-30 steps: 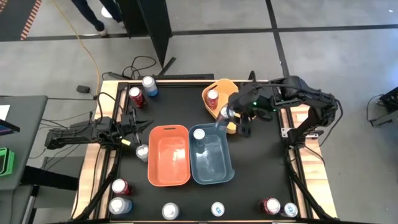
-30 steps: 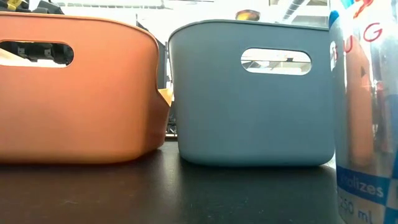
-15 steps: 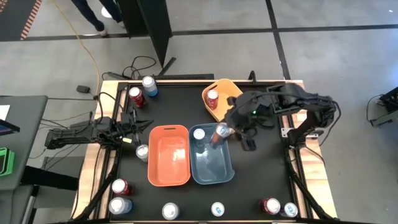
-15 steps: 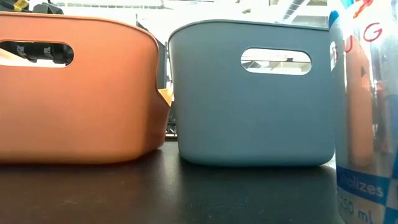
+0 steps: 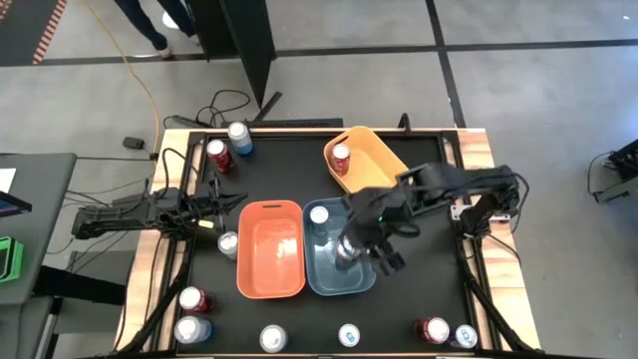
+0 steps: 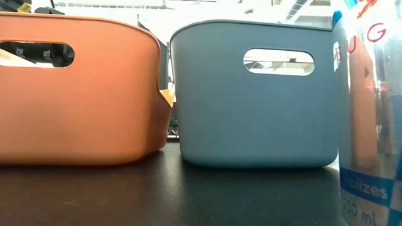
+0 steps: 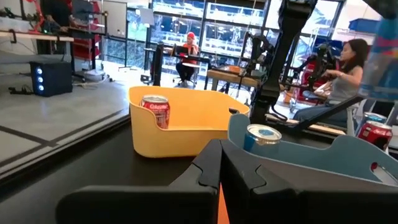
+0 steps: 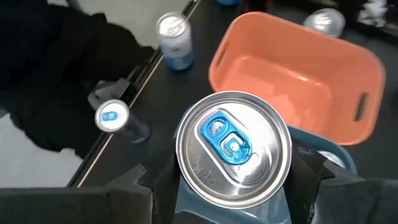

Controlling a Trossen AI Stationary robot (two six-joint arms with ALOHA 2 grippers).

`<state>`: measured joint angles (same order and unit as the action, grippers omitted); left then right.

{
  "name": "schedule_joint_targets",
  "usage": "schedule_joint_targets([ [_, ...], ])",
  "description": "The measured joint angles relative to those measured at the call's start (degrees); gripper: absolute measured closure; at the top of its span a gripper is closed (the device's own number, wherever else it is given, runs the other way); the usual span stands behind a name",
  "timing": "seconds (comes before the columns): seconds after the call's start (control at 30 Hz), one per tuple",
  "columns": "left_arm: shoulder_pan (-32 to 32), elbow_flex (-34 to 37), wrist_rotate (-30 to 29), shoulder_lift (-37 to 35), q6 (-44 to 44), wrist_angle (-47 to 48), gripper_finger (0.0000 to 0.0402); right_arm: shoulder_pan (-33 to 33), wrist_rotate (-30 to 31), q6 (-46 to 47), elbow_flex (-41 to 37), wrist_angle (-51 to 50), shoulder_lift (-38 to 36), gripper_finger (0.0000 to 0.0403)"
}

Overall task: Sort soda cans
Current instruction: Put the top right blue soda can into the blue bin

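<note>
My right gripper (image 5: 349, 249) is over the blue bin (image 5: 361, 279) and shut on a soda can with a silver top and a blue tab (image 8: 233, 149). Another can (image 5: 319, 214) stands in that bin's far end. The orange bin (image 5: 269, 261) sits beside it on the left. A red can (image 5: 341, 155) stands in the yellow bin (image 5: 371, 145). My left gripper (image 7: 221, 168) is shut and hovers near the table's left edge (image 5: 212, 207). Loose cans stand near the far-left corner (image 5: 239, 135), (image 5: 217, 152) and beside the orange bin (image 5: 227, 242). My right gripper pinches the can by its side wall just below the rim (image 8: 281, 198), one finger (image 8: 155, 180) on each side. The fingers come from above, pointing down. The can is upright inside the blue bin's outline; its base is hidden.
Several cans line the near edge (image 5: 192, 299), (image 5: 272, 339), (image 5: 348, 335), (image 5: 434, 329). One can stands close to the low camera (image 6: 370, 113). Cables lie behind the table's far-left corner. People sit in the room beyond (image 7: 345, 68).
My right gripper has carried its can from beside the yellow bin toward the table's near edge and slightly left. It now stands over the middle of the blue bin. It has stayed shut on the can throughout.
</note>
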<state>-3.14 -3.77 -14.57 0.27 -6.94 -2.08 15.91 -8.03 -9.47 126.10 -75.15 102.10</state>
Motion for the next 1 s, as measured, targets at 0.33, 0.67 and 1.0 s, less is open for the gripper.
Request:
schedule_joint_targets([
  [0.33, 0.00, 0.00, 0.09, 0.00, -0.59, 0.30, 0.0401, 1.35, 3.52, 4.85, -0.34, 1.40, 4.20, 0.0187],
  [0.67, 0.00, 0.00, 0.52, -0.02, -2.50, 1.80, 0.0401, 0.29, 7.68, 9.54, -11.20, 11.16, 6.04, 0.0188],
  [1.0, 0.00, 0.00, 0.52, -0.01, -0.92, 1.08, 0.0401, -2.12, 9.75, 12.88, -22.43, 20.66, 5.84, 0.0190],
])
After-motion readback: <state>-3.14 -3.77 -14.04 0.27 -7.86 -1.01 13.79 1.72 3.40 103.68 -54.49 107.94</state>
